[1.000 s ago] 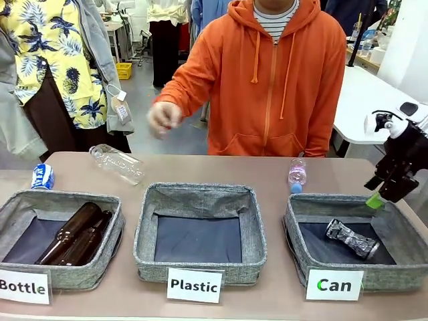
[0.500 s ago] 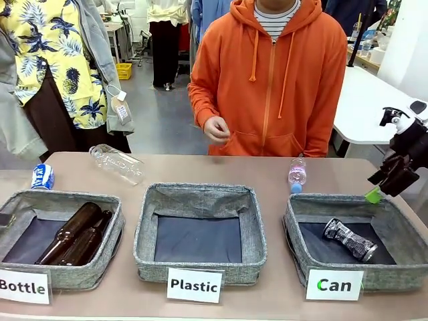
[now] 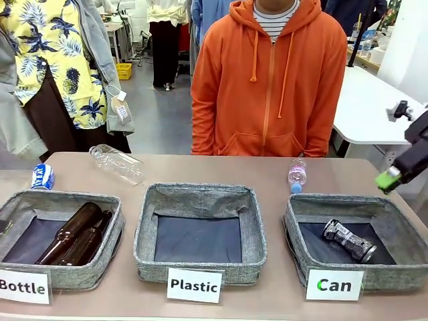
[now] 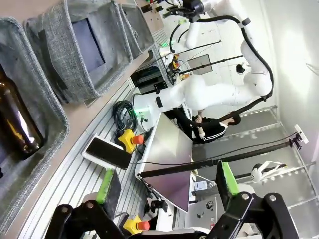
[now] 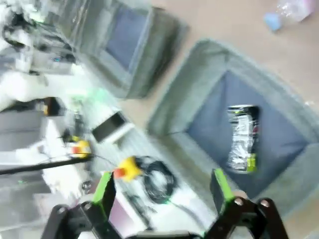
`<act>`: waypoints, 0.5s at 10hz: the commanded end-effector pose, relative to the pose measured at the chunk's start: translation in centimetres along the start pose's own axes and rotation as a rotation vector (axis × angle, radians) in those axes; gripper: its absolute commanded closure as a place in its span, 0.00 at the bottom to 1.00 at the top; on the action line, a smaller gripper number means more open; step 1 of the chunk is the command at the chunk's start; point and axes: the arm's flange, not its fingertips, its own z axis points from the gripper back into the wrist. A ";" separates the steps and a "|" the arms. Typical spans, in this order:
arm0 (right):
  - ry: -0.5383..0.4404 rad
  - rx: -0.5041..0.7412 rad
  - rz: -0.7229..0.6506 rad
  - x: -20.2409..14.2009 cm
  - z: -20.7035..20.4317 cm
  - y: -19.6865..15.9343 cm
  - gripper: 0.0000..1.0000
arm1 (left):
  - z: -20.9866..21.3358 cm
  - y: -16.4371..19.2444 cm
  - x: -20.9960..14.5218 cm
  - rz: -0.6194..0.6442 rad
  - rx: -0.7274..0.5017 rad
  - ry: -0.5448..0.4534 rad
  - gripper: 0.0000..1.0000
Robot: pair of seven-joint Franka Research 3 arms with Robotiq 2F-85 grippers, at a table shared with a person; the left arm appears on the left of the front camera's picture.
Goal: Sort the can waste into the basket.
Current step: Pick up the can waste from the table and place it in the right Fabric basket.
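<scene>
Bright even light — right wrist view motion-blurred

Left gripper (image 4: 167,183), fingers spread wide and empty; brown bottle (image 4: 17,124) lying inside a grey basket (image 4: 52,107)

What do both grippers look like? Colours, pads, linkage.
Same build: the left gripper and the right gripper are black two-finger linkages with round pivot bolts, each finger faced with a bright green pad. In the front view the right one's green tip stands out. No markings readable.

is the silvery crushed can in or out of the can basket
In: the silvery can lies on the dark lining of the basket labelled Can.
</scene>
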 end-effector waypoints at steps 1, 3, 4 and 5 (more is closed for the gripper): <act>-0.380 0.463 -0.464 -0.1 1.9 -0.4 0.00 | 0.1 -0.1 -0.4 0.004 -0.002 0.008 0.00; -0.317 0.577 -0.482 -1.2 -0.3 -0.8 0.00 | 0.1 -0.1 -0.4 0.004 -0.002 0.008 0.00; -0.314 0.571 -0.491 -1.2 -0.7 -1.4 0.00 | 0.1 -0.1 -0.4 0.004 -0.002 0.008 0.00; -0.321 0.530 -0.494 -0.6 -1.0 -2.0 0.00 | 0.1 -0.1 -0.4 0.004 -0.002 0.008 0.00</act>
